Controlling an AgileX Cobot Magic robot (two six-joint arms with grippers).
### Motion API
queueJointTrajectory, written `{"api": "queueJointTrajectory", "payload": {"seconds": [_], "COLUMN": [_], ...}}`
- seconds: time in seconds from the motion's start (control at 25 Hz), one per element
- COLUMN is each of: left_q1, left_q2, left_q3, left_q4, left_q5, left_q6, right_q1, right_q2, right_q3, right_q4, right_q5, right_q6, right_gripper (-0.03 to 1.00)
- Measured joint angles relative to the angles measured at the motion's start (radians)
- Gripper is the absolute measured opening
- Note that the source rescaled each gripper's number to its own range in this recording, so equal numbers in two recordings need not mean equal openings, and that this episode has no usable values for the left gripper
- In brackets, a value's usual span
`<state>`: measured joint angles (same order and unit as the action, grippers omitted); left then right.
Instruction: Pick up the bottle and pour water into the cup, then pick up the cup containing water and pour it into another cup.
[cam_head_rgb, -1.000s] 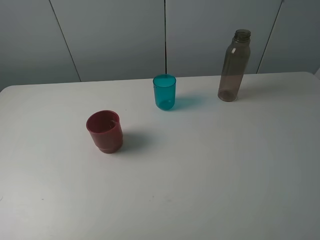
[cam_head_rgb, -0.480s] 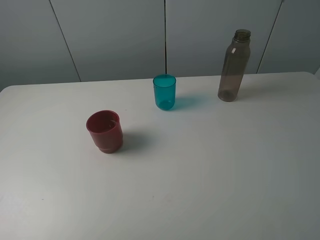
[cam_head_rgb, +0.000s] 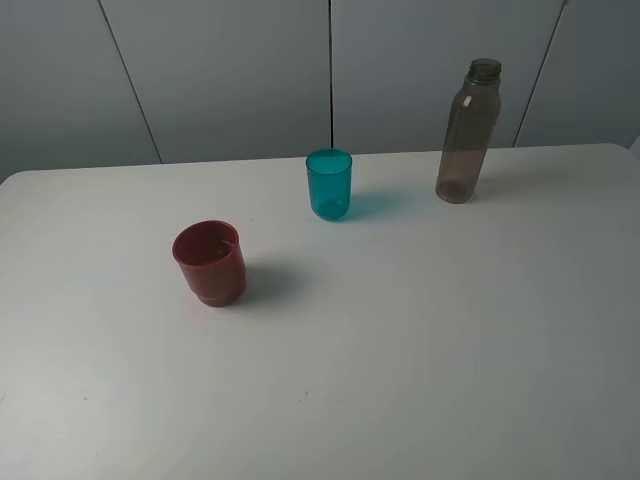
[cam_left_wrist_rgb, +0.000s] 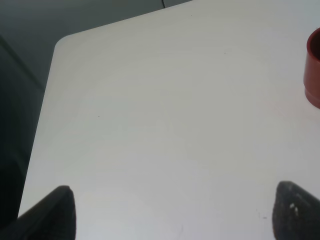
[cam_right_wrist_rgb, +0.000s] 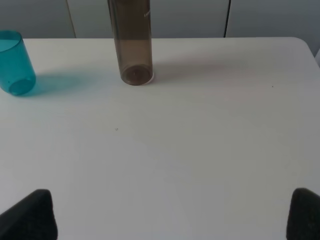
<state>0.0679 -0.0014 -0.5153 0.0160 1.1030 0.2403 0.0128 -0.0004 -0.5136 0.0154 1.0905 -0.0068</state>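
Observation:
The smoky grey-brown bottle (cam_head_rgb: 468, 132) stands upright and uncapped at the back right of the white table (cam_head_rgb: 400, 340); its lower body shows in the right wrist view (cam_right_wrist_rgb: 131, 42). The teal cup (cam_head_rgb: 329, 184) stands at the back centre, and shows in the right wrist view (cam_right_wrist_rgb: 15, 62). The dark-red cup (cam_head_rgb: 210, 263) stands left of centre; its edge shows in the left wrist view (cam_left_wrist_rgb: 313, 67). Neither gripper appears in the high view. My left gripper (cam_left_wrist_rgb: 170, 212) is open and empty over bare table, well short of the red cup. My right gripper (cam_right_wrist_rgb: 167, 215) is open and empty, well short of the bottle.
A grey panelled wall (cam_head_rgb: 230, 70) runs behind the table. The table's left edge and rounded corner (cam_left_wrist_rgb: 57, 42) show in the left wrist view, with dark floor beyond. The table's right edge (cam_right_wrist_rgb: 311, 47) lies right of the bottle.

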Motion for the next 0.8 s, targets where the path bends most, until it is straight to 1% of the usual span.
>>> {"api": "queueJointTrajectory", "payload": {"seconds": [0.48,0.8], "left_q1": [0.000,0.000], "left_q2": [0.000,0.000], "left_q3": [0.000,0.000], "left_q4": [0.000,0.000], "left_q5": [0.000,0.000], "left_q6": [0.000,0.000], "right_q1": [0.005,0.005], "right_q2": [0.000,0.000], "right_q3": [0.000,0.000], "right_q4": [0.002,0.063], "right_q5": [0.000,0.000], "right_q6": [0.007,-0.078], "right_gripper": [1.00,1.00]}}
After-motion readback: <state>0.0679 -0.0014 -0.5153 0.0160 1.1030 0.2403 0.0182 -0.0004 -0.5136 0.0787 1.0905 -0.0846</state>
